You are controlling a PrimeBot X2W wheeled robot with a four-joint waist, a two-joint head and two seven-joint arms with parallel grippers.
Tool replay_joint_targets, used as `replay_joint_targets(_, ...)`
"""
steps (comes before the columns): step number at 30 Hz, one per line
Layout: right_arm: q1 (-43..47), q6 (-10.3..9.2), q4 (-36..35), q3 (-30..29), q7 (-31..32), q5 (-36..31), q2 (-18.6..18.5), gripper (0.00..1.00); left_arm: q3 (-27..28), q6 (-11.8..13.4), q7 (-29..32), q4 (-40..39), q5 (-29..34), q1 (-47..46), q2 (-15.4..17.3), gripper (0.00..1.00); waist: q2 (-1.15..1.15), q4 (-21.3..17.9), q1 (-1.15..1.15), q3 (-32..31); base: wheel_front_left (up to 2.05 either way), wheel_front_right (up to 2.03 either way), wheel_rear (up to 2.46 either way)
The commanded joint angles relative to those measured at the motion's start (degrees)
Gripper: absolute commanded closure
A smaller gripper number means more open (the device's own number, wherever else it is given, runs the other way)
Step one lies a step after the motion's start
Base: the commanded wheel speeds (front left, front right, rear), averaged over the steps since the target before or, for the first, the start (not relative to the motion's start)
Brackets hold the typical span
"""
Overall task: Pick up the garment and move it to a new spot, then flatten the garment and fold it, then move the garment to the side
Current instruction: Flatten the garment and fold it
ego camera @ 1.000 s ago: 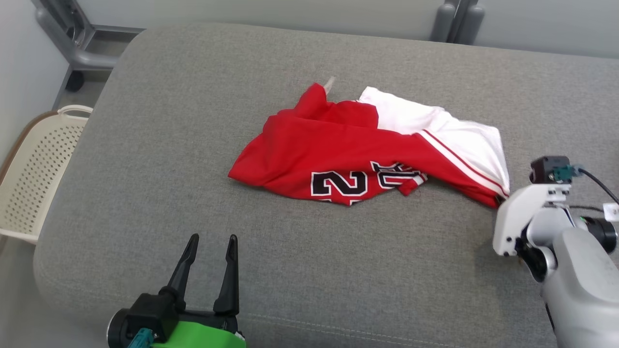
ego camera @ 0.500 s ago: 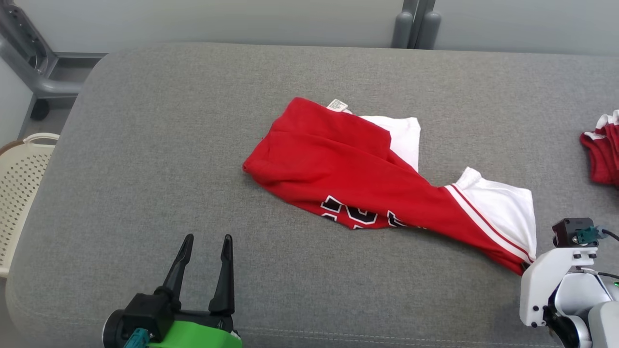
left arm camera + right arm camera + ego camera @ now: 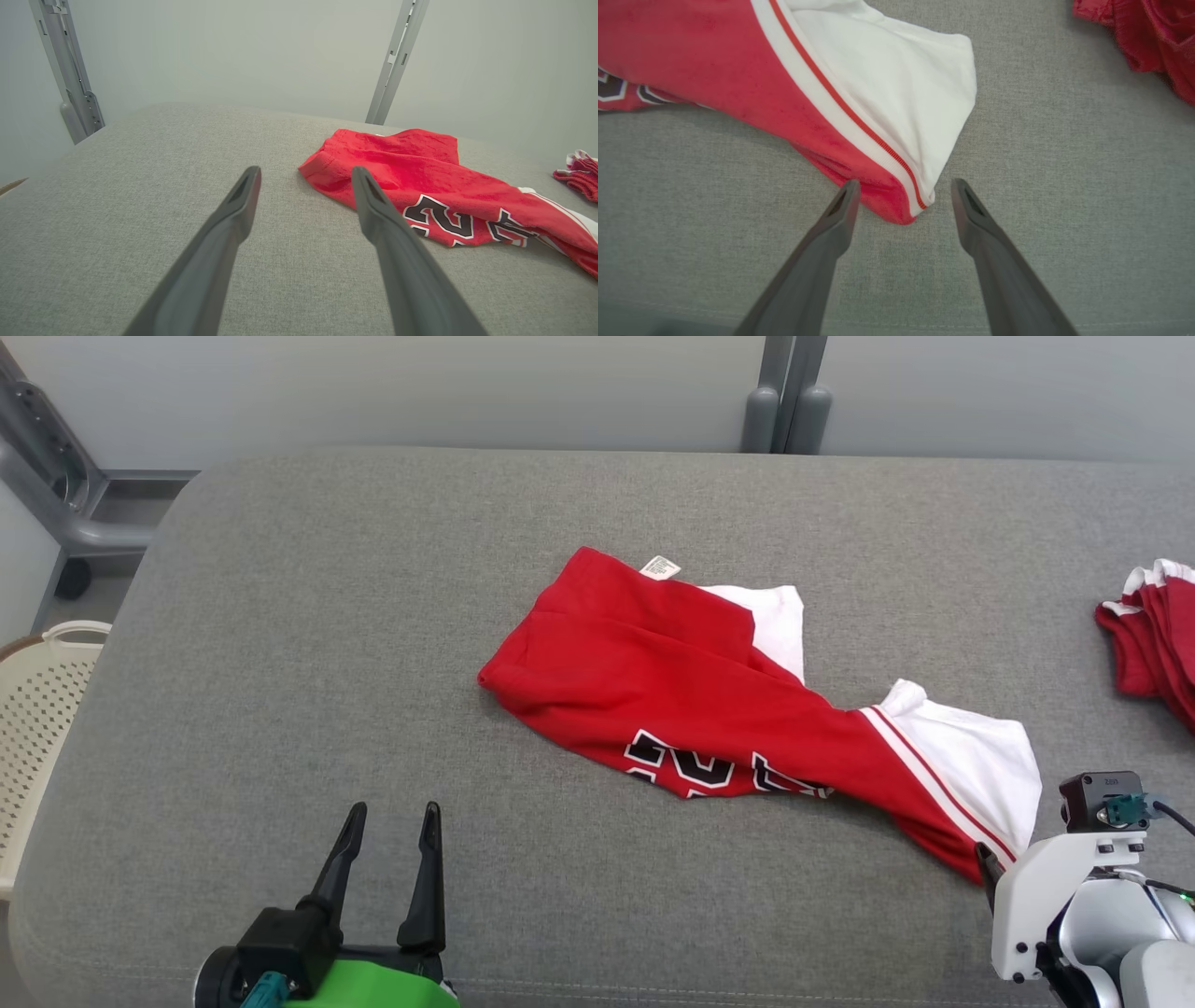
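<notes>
A red and white jersey (image 3: 672, 709) with black numbers lies crumpled and drawn out on the grey cushion (image 3: 327, 616), its white-trimmed corner toward the lower right. My right gripper (image 3: 903, 186) is open just above the cushion, and that corner of the jersey (image 3: 738, 84) lies between its fingertips. In the head view the right arm's white wrist (image 3: 1055, 896) sits at that corner. My left gripper (image 3: 392, 814) is open near the front edge, to the left of the jersey (image 3: 420, 168) and apart from it; nothing sits between its fingers (image 3: 243, 200).
A second red garment (image 3: 1148, 635) lies bunched at the cushion's right edge, close to my right gripper (image 3: 1148, 37). A cream perforated basket (image 3: 37, 728) stands off the left end. Grey frame posts (image 3: 784, 392) rise behind the cushion.
The head view has shifted, bringing the second red garment into view. The jersey has been drawn out longer toward the lower right with my right wrist. The left gripper has kept its place.
</notes>
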Motion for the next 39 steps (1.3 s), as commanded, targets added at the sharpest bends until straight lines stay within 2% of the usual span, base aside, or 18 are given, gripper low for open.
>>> replay_joint_targets(1, 0.7, -0.09, -0.5, 0.3, -1.3, -0.5, 0.3, 0.0, 0.4, 0.5, 0.0, 0.4, 0.4, 0.2, 0.3, 0.0, 0.0, -0.3, 0.0, -0.6, 0.0, 0.0, 0.0)
replay_joint_targets(7, 1.5, -0.09, -1.7, 0.0, -9.1, -1.4, 1.4, 0.0, 1.6, 1.0, 0.0, 3.5, 0.2, 0.2, 0.9, 0.0, 0.0, -1.1, 0.0, -3.0, 0.0, 0.0, 0.0)
replay_joint_targets(18, 3.4, -0.09, -1.4, 0.3, -27.1, -1.6, 2.9, 0.0, 2.6, 1.6, 0.7, 6.6, -1.2, -1.3, 1.7, 0.0, 0.0, -2.3, 0.0, -6.4, 0.0, 0.0, 0.0)
replay_joint_targets(24, 4.4, -0.09, -0.4, 1.3, -32.2, 0.8, 2.9, 0.0, 2.6, 1.9, 0.6, 7.1, -1.4, -0.4, 1.9, 0.0, 0.0, -2.8, 0.0, -7.6, 0.0, 0.0, 0.0)
replay_joint_targets(32, 6.3, -0.09, -0.5, 1.5, -39.8, -0.1, 2.9, 0.0, 2.7, 2.6, 0.4, 7.4, -0.9, 2.0, 2.8, 0.0, 0.0, -3.6, 0.0, -9.0, 0.0, 0.0, 0.0)
replay_joint_targets(39, 8.0, -0.09, 1.1, 2.8, -42.7, 0.1, 2.9, 0.0, 3.0, 3.0, 0.3, 6.8, -0.6, 4.1, 3.7, 0.0, 0.0, -4.6, 0.0, -9.8, 0.0, 0.0, 0.0)
